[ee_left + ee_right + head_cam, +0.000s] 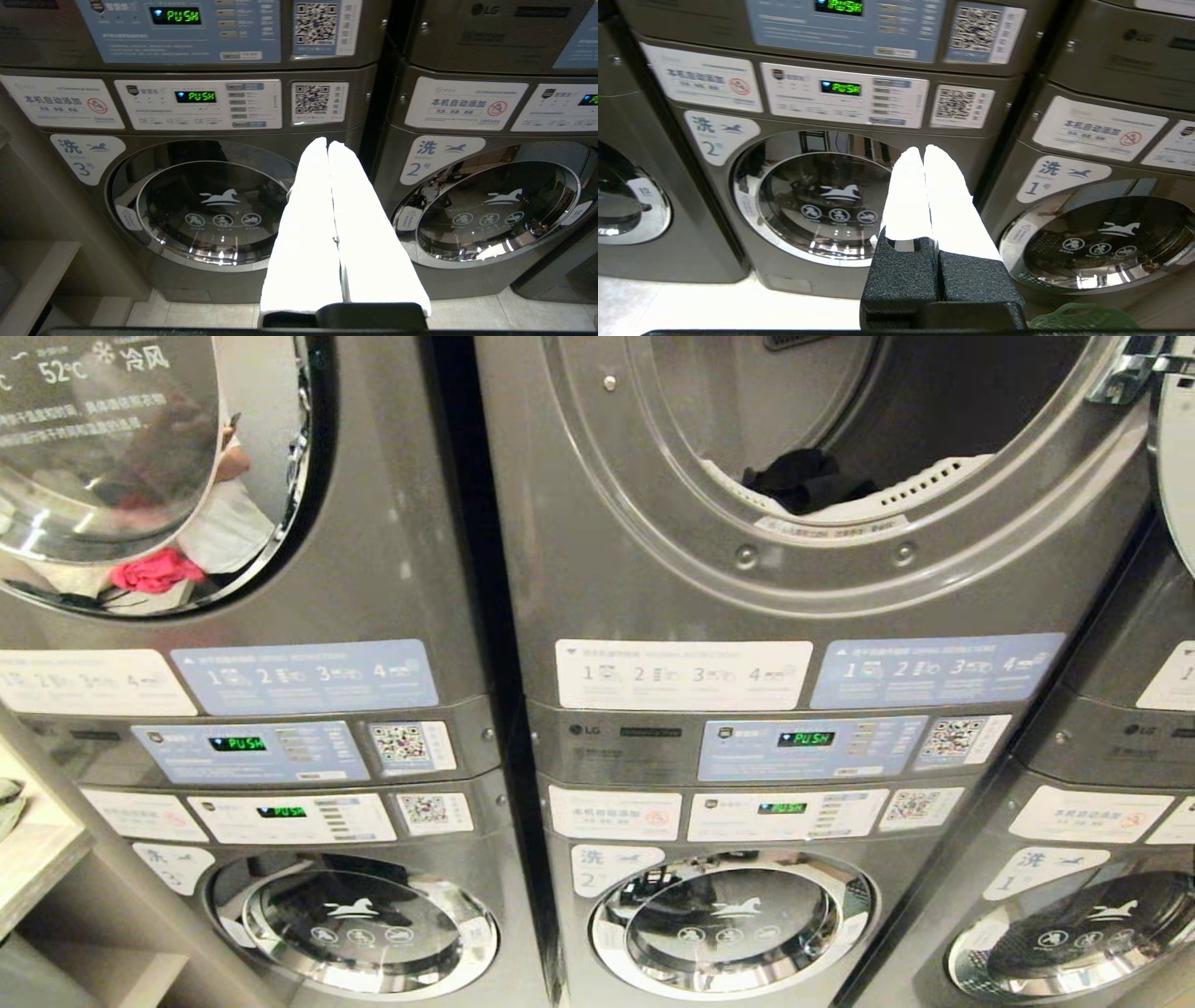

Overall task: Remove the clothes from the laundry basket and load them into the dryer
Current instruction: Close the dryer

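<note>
The middle dryer [840,569] stands with its round mouth open in the head view. A dark garment [808,481] lies just inside the drum's front lip. Neither arm appears in that view. My left gripper [327,142] is shut and empty, held low before washers 3 and 2. My right gripper [923,149] is also shut and empty, pointing between washers 2 and 1. A green piece of the laundry basket [1083,318] shows below the right gripper, by washer 1. No clothes in the basket are visible.
The open dryer's door [1178,439] hangs at its right side. The left dryer's shut door [140,457] reflects something red. A pale wooden shelf [37,859] juts in at the far left. Light floor tiles [691,303] run along the machines.
</note>
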